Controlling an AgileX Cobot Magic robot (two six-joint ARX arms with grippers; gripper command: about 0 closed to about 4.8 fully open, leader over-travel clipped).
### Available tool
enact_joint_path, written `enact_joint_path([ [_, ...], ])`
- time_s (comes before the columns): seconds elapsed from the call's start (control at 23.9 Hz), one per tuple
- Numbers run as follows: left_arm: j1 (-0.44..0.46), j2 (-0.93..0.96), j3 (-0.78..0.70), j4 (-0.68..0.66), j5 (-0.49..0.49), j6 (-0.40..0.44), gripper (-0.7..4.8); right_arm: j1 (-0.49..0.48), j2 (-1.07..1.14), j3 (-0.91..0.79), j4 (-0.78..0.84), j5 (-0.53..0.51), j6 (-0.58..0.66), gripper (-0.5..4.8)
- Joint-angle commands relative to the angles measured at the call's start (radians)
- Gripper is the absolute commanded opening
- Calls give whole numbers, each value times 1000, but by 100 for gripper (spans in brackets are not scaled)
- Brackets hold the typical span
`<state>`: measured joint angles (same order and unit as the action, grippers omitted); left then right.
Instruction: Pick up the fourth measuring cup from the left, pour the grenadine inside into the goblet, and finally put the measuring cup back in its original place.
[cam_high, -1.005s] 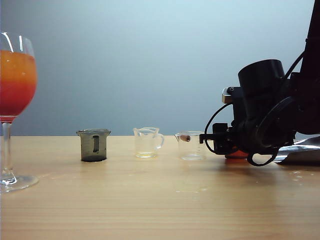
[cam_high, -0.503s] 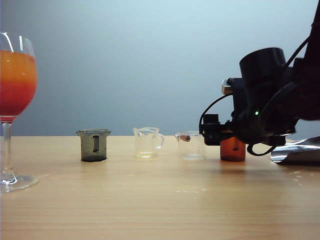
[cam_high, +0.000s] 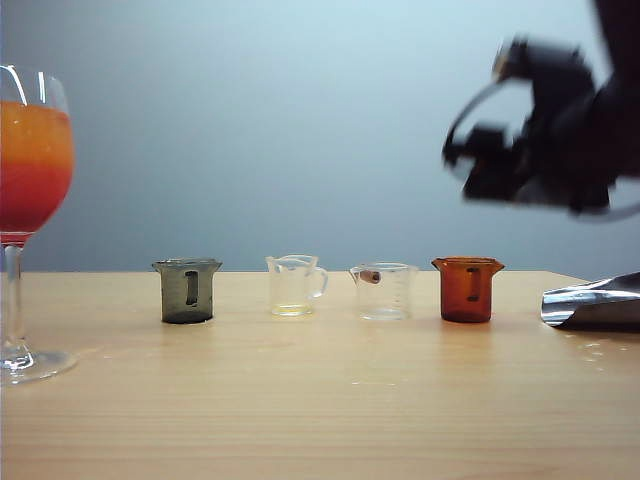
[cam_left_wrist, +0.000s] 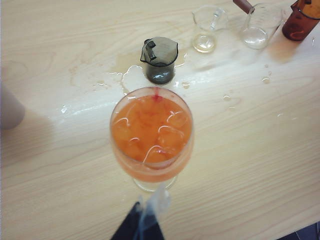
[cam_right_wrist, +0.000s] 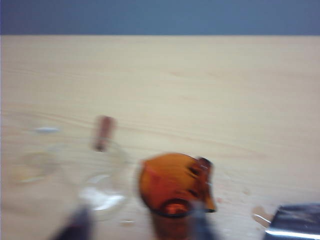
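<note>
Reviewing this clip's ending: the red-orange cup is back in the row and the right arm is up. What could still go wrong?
The goblet is filled almost to the rim, so a nudge might spill it. Liquid already lies on the table around the grey cup, so cups could slide. The right gripper hangs above the fourth measuring cup; a descent could tip it.

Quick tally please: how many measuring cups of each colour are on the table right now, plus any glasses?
Grey cup: 1
Clear cups: 2
Red-orange cup: 1
Goblet: 1
Total: 5
</note>
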<state>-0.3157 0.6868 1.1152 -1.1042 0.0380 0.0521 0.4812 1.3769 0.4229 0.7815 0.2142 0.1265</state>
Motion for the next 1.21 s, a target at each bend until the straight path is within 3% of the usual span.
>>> enact_joint_path([
  [0.04, 2, -2, 3, 5, 1, 0, -4, 1, -247, 3, -232, -59, 11, -7],
  [0.46, 2, -2, 3, 6, 4, 0, -3, -17, -1155, 5, -1109, -33, 57, -7],
  [0.63, 2, -2, 3, 6, 3, 0, -4, -17, -1302, 5, -1271, -7, 59, -7],
  [0.88, 16, -87, -22, 8, 14, 0, -4, -17, -1288, -22, -1305, -25, 92, -6],
  [1.05, 100, -225, -150, 87, 14, 0, -3, -17, -1288, -170, -1089, -100, 81, -5],
  [1.21, 152, -347, -275, 89, 14, 0, -4, -30, -1288, -316, -914, -74, 64, -5],
])
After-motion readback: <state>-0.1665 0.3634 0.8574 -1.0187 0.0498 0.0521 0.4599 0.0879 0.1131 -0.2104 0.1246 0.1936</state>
